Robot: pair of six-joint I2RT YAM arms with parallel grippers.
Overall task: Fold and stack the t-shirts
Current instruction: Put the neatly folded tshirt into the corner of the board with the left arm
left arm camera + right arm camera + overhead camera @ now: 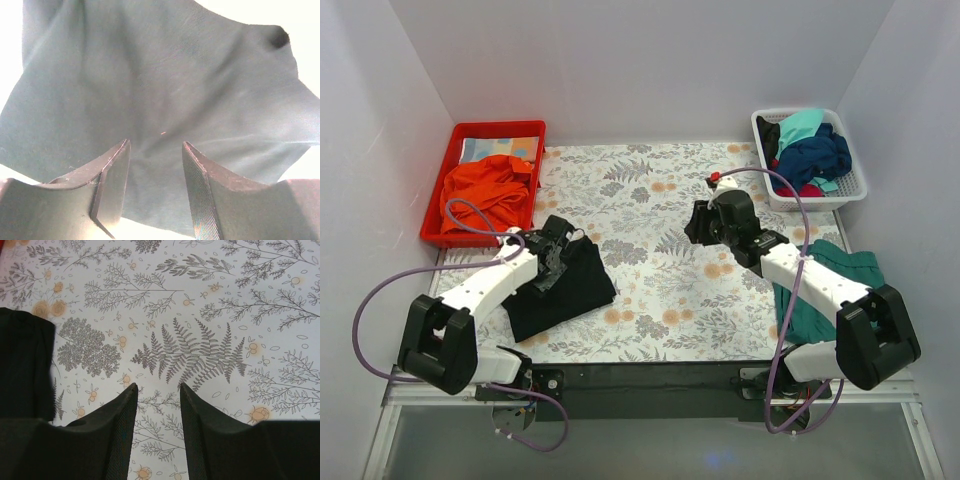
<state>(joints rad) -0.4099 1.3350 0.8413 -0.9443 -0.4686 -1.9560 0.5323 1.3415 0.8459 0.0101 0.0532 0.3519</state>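
A black t-shirt point(565, 292) lies folded into a compact shape on the floral tablecloth point(660, 200) at the front left. My left gripper point(556, 262) is over its far edge with jaws open; in the left wrist view the dark cloth point(160, 75) fills the frame beyond and between the open fingers point(112, 170), and nothing is pinched. My right gripper point(698, 222) is open and empty over the bare tablecloth mid-table point(157, 387). The black shirt's edge point(25, 365) shows at the left of the right wrist view. A teal t-shirt point(825, 290) lies under the right arm.
A white basket point(855, 190) at the back right holds turquoise point(802, 124) and navy point(815, 155) shirts. A red tray point(490, 130) at the back left holds orange cloth point(485, 190). White walls enclose the table.
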